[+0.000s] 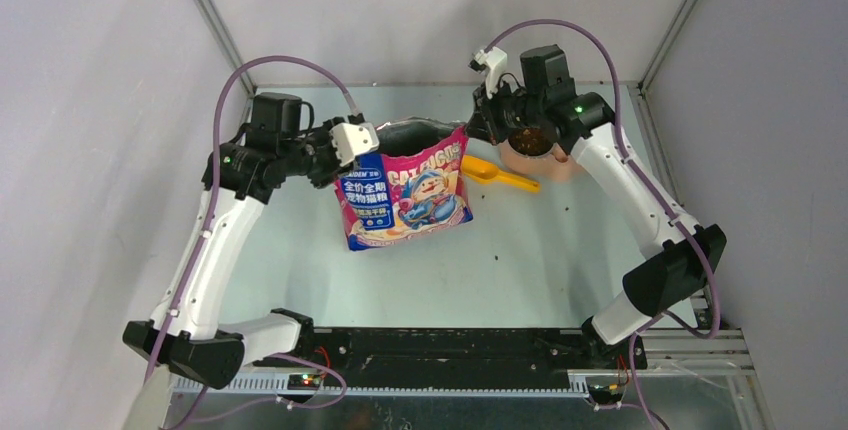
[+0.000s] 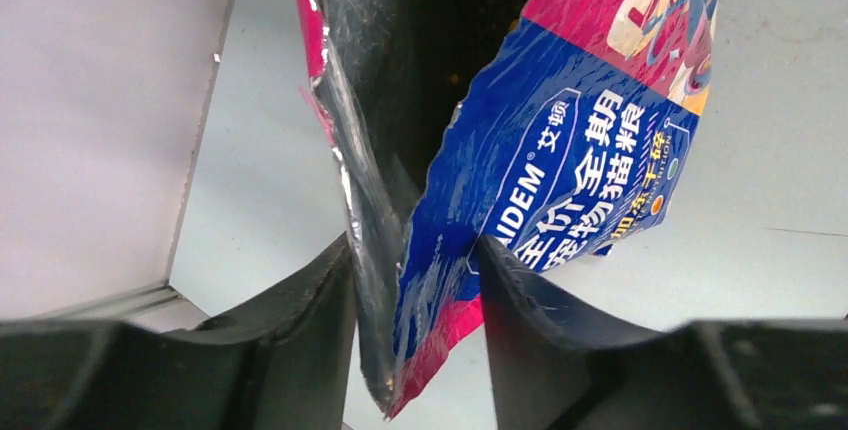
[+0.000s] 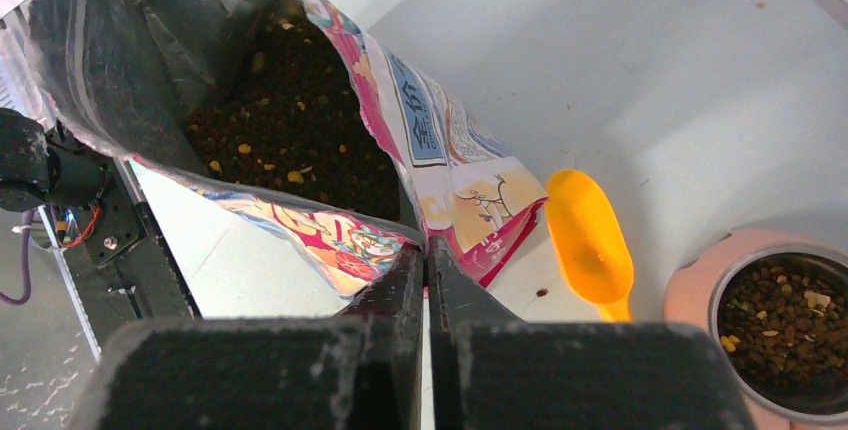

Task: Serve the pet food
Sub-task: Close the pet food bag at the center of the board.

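The pet food is dark brown kibble: a mass of it lies inside the open pink-and-blue bag (image 1: 405,200) and shows in the right wrist view (image 3: 290,130). More pet food fills the pink bowl (image 1: 530,140) (image 3: 775,325). The bag stands between both arms on the table. My right gripper (image 3: 425,248) (image 1: 478,130) is shut on the bag's right rim (image 3: 470,200). My left gripper (image 2: 413,245) (image 1: 372,150) stands open. The bag's left edge (image 2: 440,290) sits loosely between its fingers, its two layers not pressed flat.
A yellow scoop (image 1: 497,174) (image 3: 588,235) lies on the table between the bag and the pink bowl's wall (image 3: 700,290). A few stray pellets (image 3: 541,292) dot the table. Grey walls close in the back and sides.
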Robot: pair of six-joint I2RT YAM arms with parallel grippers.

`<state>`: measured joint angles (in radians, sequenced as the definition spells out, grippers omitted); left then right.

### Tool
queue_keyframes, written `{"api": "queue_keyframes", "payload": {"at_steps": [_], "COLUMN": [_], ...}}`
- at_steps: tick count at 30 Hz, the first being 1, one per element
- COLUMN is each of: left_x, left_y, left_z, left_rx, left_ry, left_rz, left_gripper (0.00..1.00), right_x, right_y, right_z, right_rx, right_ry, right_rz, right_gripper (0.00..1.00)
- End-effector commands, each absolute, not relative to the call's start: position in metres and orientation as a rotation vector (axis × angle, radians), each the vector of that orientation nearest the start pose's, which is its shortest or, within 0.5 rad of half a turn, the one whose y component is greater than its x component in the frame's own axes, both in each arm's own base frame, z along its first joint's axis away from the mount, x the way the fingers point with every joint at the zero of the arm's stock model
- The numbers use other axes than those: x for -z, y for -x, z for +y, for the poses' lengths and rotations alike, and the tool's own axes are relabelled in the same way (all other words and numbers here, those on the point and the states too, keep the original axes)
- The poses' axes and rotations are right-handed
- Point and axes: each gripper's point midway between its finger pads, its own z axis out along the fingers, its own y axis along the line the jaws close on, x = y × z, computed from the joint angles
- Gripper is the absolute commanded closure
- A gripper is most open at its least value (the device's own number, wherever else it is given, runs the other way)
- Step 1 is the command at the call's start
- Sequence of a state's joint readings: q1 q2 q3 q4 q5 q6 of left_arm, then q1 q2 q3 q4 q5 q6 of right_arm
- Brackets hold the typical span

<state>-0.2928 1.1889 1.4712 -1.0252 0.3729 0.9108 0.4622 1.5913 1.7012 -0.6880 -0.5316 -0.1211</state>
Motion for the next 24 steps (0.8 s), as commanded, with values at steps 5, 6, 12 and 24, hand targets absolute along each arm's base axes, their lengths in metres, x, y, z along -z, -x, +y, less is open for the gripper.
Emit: {"api": "queue_keyframes", "payload": {"at_steps": [5, 6, 12, 24], "left_x": [-0.298, -0.298, -0.286, -0.299], "left_y": [-0.273, -0.272, -0.260, -0.291], "left_z": [-0.121, -0.120, -0.114, -0.093], "left_rx": [0.106, 0.104, 0.103, -0.059], "left_ry": [-1.448, -1.450, -1.501, -1.220], "left_rz": [1.713, 1.714, 1.734, 1.819], "left_gripper": [0.87, 0.93, 1.00, 1.00], "right_x": [-0.358, -0.355, -0.350, -0.337], "right_y": [-0.371, -0.374, -0.390, -0.390], "right_z": [0.256, 0.255, 0.247, 0.244], "right_rx": [-0.709, -0.707, -0.655, -0.421], "right_ry": [0.860, 0.858, 0.844, 1.099], "right_rz": [1.786, 1.794, 1.824, 1.715], "right_gripper": [1.00, 1.00, 1.00, 1.00]}}
